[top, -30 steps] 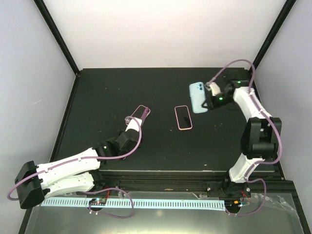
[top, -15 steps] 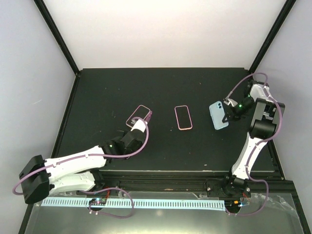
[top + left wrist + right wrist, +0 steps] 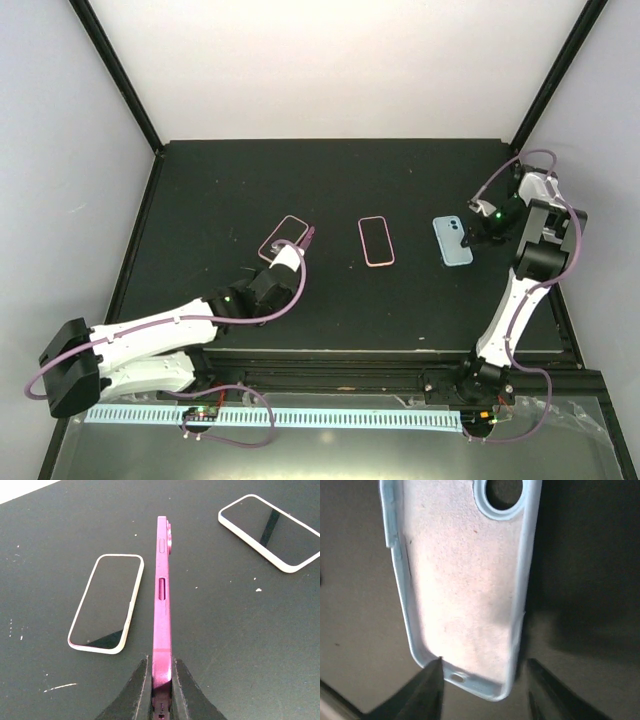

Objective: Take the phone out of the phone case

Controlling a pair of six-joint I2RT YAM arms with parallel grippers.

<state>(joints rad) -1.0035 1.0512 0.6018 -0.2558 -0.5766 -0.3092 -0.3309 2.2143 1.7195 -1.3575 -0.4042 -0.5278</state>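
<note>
The left gripper [image 3: 161,667] is pinching the magenta phone [image 3: 162,605] by its near end, its fingers [image 3: 137,685] pressing on the two flat faces. The phone is standing on edge, its long axis running from the bottom centre of the left wrist view straight up toward the top, side buttons facing the camera. A cream-rimmed handset [image 3: 106,603] is lying flat just left of it, and a second handset [image 3: 270,531] is lying at the upper right. The top view is reducing the gripped phone to a thin pink sliver [image 3: 307,238] left of centre on the table [image 3: 220,190].

The right gripper [image 3: 485,662] is sitting with its jaws spread, one on each side of the near end of the pale blue phone case [image 3: 462,580]. The left tip is touching a corner and the right tip is standing slightly clear. Only this wrist view is showing the case empty, its hollow side facing the camera and its camera cutout [image 3: 501,515] at the top of the frame. From above, the case [image 3: 453,241] is showing at centre right, its long axis running roughly up and down.
</note>
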